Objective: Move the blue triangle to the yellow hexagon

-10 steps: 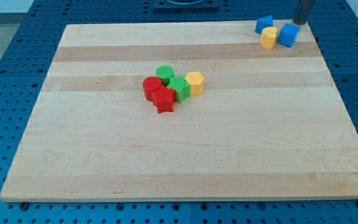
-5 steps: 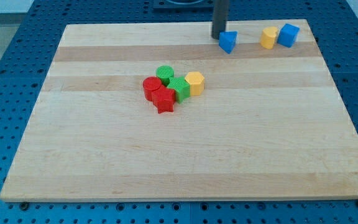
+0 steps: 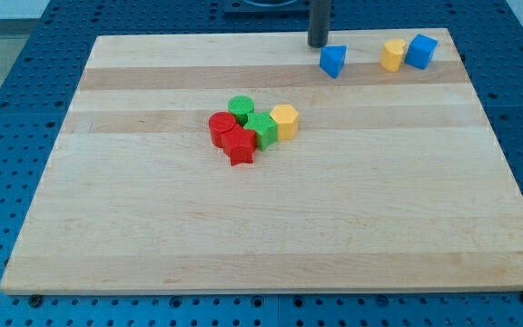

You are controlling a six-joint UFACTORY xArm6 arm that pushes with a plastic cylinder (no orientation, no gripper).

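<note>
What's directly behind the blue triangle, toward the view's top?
My tip stands just up-left of the blue triangle, a thin gap apparently between them. Otherwise only bare board shows there. The triangle's far face is hidden from this view.

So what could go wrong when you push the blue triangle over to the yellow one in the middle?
My tip sits just up and left of the blue triangle, not behind it, so a push could send it sideways. The yellow hexagon touches the green block in a tight cluster with red blocks, so a hard arrival could scatter them. A glancing push might also spin the triangle off course.
</note>
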